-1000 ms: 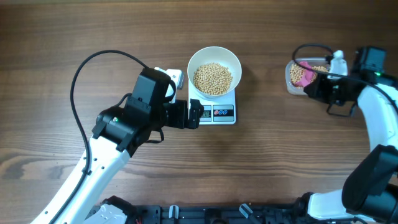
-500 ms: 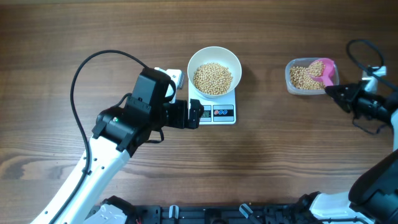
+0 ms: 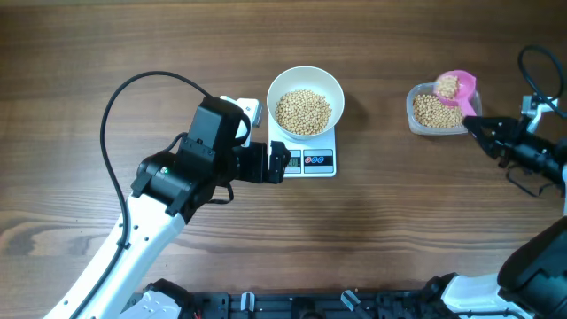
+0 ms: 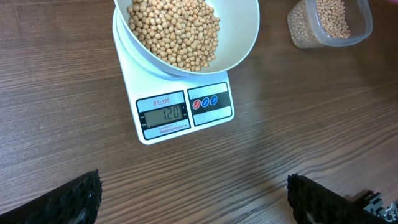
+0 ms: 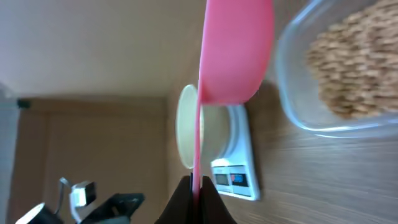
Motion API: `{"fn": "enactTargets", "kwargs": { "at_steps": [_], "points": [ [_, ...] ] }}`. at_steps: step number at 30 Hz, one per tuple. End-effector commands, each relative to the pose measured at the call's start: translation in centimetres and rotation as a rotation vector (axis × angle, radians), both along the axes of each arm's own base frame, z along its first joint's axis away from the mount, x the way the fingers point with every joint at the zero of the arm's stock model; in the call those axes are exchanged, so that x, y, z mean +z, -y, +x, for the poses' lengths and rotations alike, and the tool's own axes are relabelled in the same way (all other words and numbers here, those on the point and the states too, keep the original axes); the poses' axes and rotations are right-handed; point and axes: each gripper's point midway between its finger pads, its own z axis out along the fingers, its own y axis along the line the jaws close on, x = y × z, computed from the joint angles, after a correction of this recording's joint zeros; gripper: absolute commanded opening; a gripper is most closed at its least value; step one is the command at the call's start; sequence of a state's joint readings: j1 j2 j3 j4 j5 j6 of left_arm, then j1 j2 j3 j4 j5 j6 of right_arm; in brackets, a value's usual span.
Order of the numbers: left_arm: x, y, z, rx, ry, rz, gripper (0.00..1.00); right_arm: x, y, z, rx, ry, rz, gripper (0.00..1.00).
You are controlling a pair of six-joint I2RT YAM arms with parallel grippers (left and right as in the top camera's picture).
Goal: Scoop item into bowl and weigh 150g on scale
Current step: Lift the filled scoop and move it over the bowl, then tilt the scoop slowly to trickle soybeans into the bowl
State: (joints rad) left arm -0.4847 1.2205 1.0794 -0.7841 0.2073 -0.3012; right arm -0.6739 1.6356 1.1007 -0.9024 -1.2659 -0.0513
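The white bowl (image 3: 337, 89) sits on the scale (image 3: 324, 171), half full of tan beans (image 3: 303, 112). In the left wrist view the bowl (image 4: 241, 43) is above the scale's display (image 4: 163, 114), which reads 120. My left gripper (image 3: 277, 163) hovers at the scale's front left corner, open wide and empty, its fingertips (image 4: 71, 200) far apart. My right gripper (image 3: 476, 127) is shut on the handle of a pink scoop (image 3: 454, 86). The scoop holds beans and hangs over the far right corner of the clear tub (image 3: 413, 105).
The clear tub (image 5: 292, 93) of beans (image 5: 357, 68) stands at the right of the wooden table. A small white object (image 3: 249, 107) lies left of the bowl, partly behind my left arm. A black cable (image 3: 124, 93) loops over the table's left side.
My right arm has lifted, with the scoop still over the tub. The pink scoop has come up out of the tub with beans in it. The left arm has not moved.
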Motion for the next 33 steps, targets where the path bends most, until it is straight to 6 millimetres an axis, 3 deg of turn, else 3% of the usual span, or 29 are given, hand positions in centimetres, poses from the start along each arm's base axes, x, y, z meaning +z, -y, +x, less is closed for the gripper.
{"fn": "enactTargets", "kwargs": {
  "at_steps": [1,9,16,20,33],
  "points": [
    [0.6,0.3,0.2,-0.012,0.014,-0.008,1.0,1.3,-2.8,0.3,0.086,0.07,0.077,0.04],
    [0.6,0.3,0.2,-0.012,0.014,-0.008,1.0,3.7,-10.7,0.4,0.314,0.135,0.065,0.04],
    [0.6,0.3,0.2,-0.011,0.014,-0.008,1.0,5.6,-18.0,2.5,0.424,0.239,-0.111,0.04],
    [0.6,0.3,0.2,-0.012,0.014,-0.008,1.0,3.3,-20.9,3.0,0.426,0.22,-0.279,0.04],
    [0.6,0.3,0.2,-0.012,0.014,-0.008,1.0,-0.8,-23.7,3.7,0.467,0.346,-0.773,0.04]
  ]
}}
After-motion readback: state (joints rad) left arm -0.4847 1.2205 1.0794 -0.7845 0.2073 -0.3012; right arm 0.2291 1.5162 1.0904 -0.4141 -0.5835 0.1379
